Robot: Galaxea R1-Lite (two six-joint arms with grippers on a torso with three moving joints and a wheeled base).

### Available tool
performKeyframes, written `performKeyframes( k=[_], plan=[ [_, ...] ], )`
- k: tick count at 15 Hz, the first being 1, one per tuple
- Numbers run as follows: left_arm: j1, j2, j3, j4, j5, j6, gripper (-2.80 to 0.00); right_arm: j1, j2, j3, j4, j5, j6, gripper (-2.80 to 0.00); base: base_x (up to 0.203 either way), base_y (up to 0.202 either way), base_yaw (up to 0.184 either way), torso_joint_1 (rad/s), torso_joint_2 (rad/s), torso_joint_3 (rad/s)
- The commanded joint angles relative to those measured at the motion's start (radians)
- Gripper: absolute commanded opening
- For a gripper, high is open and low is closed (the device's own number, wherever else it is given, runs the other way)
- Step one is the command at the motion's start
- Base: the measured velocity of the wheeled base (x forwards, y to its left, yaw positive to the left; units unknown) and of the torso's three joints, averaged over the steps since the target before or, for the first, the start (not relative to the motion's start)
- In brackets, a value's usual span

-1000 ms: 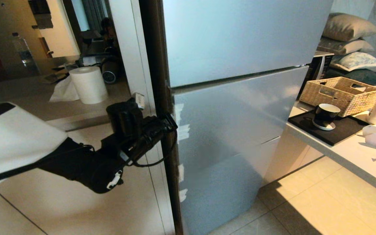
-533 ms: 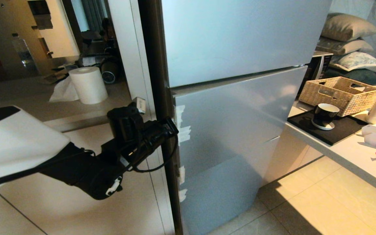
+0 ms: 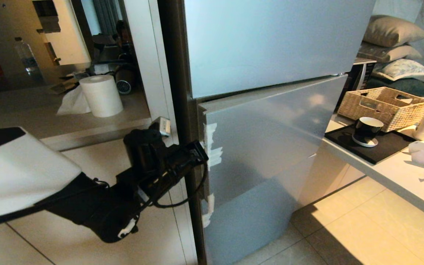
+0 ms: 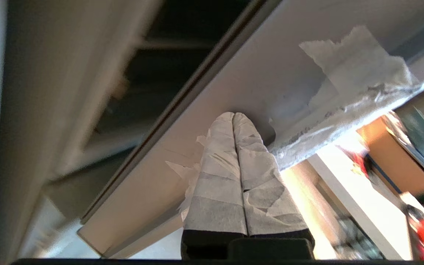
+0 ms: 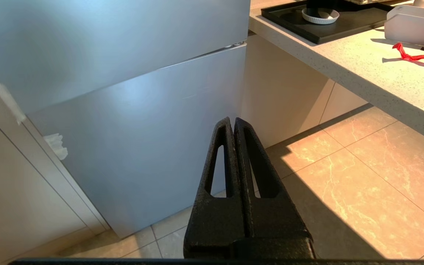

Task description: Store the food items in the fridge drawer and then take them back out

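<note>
Barely begun: fridge door cracked open, nothing stored yet.

Left gripper, its taped fingers pressed together, is hooked behind the taped side edge of the lower fridge door; door stands slightly ajar, its free edge swung out toward the arm, long axis upright. Right gripper hangs low in front of the fridge, jaws closed on nothing, idle. Fridge drawer and fruit not in view, presumably inside or elsewhere; cannot tell. Judged remaining: swing door wide, pull drawer, load fruit, then take it back out. Basket and cup sit on the counter to the right.
</note>
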Motion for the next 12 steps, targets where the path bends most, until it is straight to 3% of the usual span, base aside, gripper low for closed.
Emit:
performKeyframes(
  k=[1, 6, 10, 12],
  plan=[
    [-0.072, -0.039, 0.091, -0.040, 0.001, -0.001, -2.80, 0.000, 0.001, 0.000, 0.000, 0.000, 0.000, -2.80, 0.000, 0.000, 0.000, 0.000, 0.00, 0.000],
    [-0.174, -0.207, 0.284, -0.123, 0.064, 0.000, -2.80, 0.000, 0.002, 0.000, 0.000, 0.000, 0.002, -2.80, 0.000, 0.000, 0.000, 0.000, 0.00, 0.000],
    [-0.178, -0.379, 0.347, -0.123, 0.079, 0.007, -2.80, 0.000, 0.001, 0.000, 0.000, 0.000, 0.000, -2.80, 0.000, 0.000, 0.000, 0.000, 0.00, 0.000],
    [-0.172, -0.459, 0.347, -0.106, 0.081, 0.059, -2.80, 0.000, 0.001, 0.000, 0.000, 0.000, 0.000, -2.80, 0.000, 0.000, 0.000, 0.000, 0.00, 0.000]
  ],
)
